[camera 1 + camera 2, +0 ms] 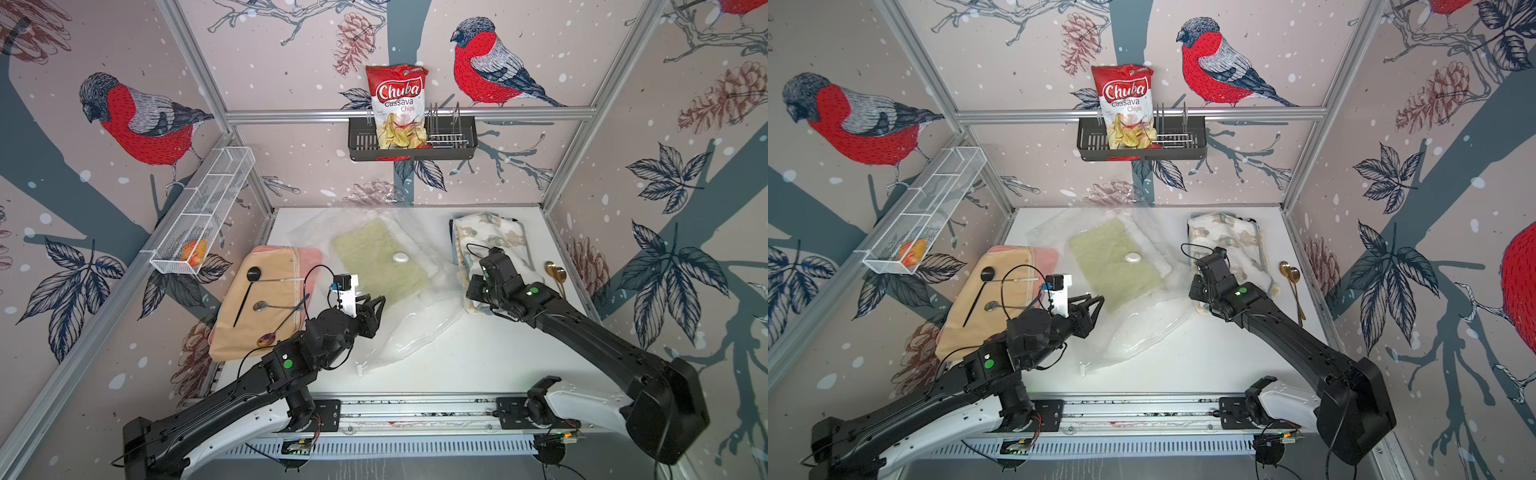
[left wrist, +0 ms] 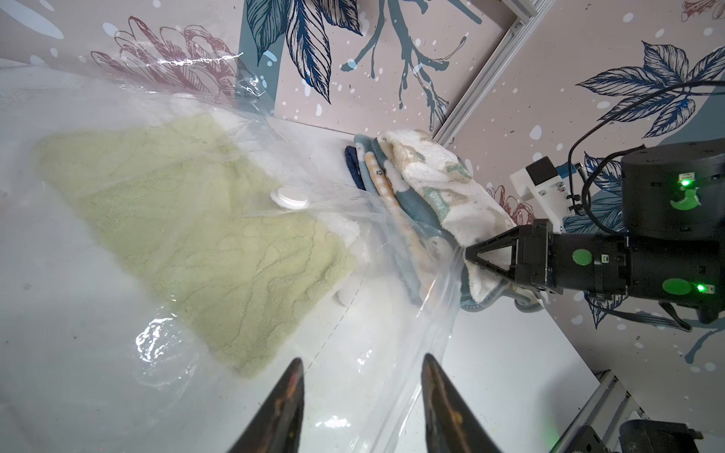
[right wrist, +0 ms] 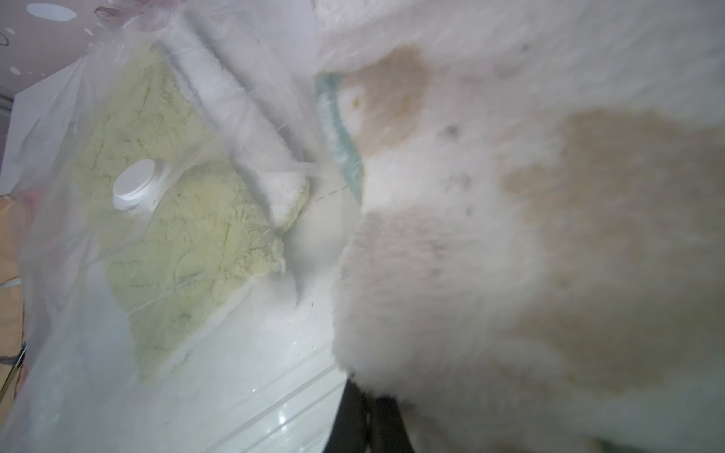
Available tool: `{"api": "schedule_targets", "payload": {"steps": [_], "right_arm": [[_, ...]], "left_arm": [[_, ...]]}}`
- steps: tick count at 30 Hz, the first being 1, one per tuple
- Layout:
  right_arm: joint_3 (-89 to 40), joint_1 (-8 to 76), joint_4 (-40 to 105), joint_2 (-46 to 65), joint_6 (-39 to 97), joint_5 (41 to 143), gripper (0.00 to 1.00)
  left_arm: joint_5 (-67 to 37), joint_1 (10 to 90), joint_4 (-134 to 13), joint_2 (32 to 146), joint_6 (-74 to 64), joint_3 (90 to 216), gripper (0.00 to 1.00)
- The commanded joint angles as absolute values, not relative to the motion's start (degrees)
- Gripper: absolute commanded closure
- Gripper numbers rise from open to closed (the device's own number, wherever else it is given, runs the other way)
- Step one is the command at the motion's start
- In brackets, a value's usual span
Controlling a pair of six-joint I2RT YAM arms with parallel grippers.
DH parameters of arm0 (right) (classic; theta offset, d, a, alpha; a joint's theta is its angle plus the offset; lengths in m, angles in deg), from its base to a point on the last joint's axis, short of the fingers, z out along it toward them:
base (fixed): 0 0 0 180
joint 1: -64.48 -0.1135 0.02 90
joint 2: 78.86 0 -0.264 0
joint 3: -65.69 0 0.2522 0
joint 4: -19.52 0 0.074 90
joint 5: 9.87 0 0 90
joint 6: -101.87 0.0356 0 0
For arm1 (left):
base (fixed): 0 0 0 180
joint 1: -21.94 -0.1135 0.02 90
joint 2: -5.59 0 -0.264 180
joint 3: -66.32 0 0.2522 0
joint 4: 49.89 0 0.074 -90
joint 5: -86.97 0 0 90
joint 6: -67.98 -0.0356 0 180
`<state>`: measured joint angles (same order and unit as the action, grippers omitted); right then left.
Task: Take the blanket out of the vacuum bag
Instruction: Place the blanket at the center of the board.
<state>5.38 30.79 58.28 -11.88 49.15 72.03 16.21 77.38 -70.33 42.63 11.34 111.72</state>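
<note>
The vacuum bag [image 1: 419, 328] [image 1: 1142, 328] lies clear and crinkly across the middle of the white table, its zip-seal end toward the front. Inside it lies the flat pale green blanket [image 1: 380, 262] [image 1: 1115, 266] [image 2: 188, 219] [image 3: 176, 235], under the round white valve cap [image 1: 400, 257] [image 2: 290, 198] [image 3: 137, 184]. My left gripper [image 1: 374, 307] [image 2: 363, 362] hovers open over the bag's front part, nothing between its fingers. My right gripper [image 1: 470, 290] [image 2: 469, 255] [image 3: 370, 388] is shut at the bag's right edge, where the plastic is drawn up to its tips; it presses against the fluffy patterned cloth.
A stack of folded patterned blankets [image 1: 490, 237] sits at the back right, touching the right gripper. A peach cushion [image 1: 266, 316] with spoons on it lies on the left. Gold spoons [image 1: 557, 274] lie far right. A wire basket [image 1: 203, 216] and a black shelf [image 1: 457, 145] hang on the walls.
</note>
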Motion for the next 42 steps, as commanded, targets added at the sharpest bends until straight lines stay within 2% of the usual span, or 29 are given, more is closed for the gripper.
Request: {"api": "schedule_targets", "payload": {"steps": [1,3,6,8,9,16,18,22,25,30,33,35,38,42], "right_arm": [[7.25,30.97,56.74,-11.95,48.88,74.85,1.0],[8.45,31.03,56.91,-11.7,48.87,75.78,0.98],[9.48,31.85,57.44,-12.51,48.91,76.89,0.83],[9.3,32.27,58.14,-13.83,48.73,78.31,0.51],[8.73,32.31,58.96,-14.79,48.95,78.13,0.49],[4.2,35.92,60.12,-24.18,49.74,72.69,0.5],[3.32,43.29,58.88,-24.39,48.54,75.53,0.51],[6.57,61.46,50.45,-20.95,48.22,88.09,0.66],[8.68,67.56,44.72,-15.61,48.62,92.52,0.72],[7.98,75.2,42.41,-5.58,46.67,96.86,0.72],[4.46,77.13,45.17,-3.08,43.45,95.94,0.67],[3.67,76.84,45.48,-4.64,43.62,96.03,0.65],[3.76,74.92,45.06,-9.29,45.4,98.27,0.62],[6.07,66.53,44.05,-15.44,47.96,100.1,0.54]], "left_arm": [[15.44,77.36,-69.2,43.06,10.32,112.07,0.53],[15.03,77.35,-69.09,43.51,10.49,111.96,0.53],[14.72,77.35,-68.88,43.76,10.5,111.81,0.53],[14.72,77.4,-68.83,43.69,10.55,111.67,0.52],[14.8,77.4,-68.81,43.65,10.5,111.58,0.52],[14.28,77.34,-69.44,43.41,11.19,111.04,0.5],[13.85,77.37,-69.45,43.72,11.34,110.8,0.47],[10.59,77.4,-69.84,45.98,12.08,111.48,0.41],[7.15,77.38,-67.87,47.27,11.73,111.62,0.39],[4.0,77.4,-67.13,49.87,11.28,113.01,0.38],[-1.45,77.77,-67.92,52.51,9.97,114.16,0.35],[-1.5,79.15,-71.73,54.45,8.64,115.69,0.33],[5.6,83.9,-77.45,56.81,6.98,118.05,0.26],[16.66,89.86,-86.68,61.82,6.62,122.88,0.2]]}}
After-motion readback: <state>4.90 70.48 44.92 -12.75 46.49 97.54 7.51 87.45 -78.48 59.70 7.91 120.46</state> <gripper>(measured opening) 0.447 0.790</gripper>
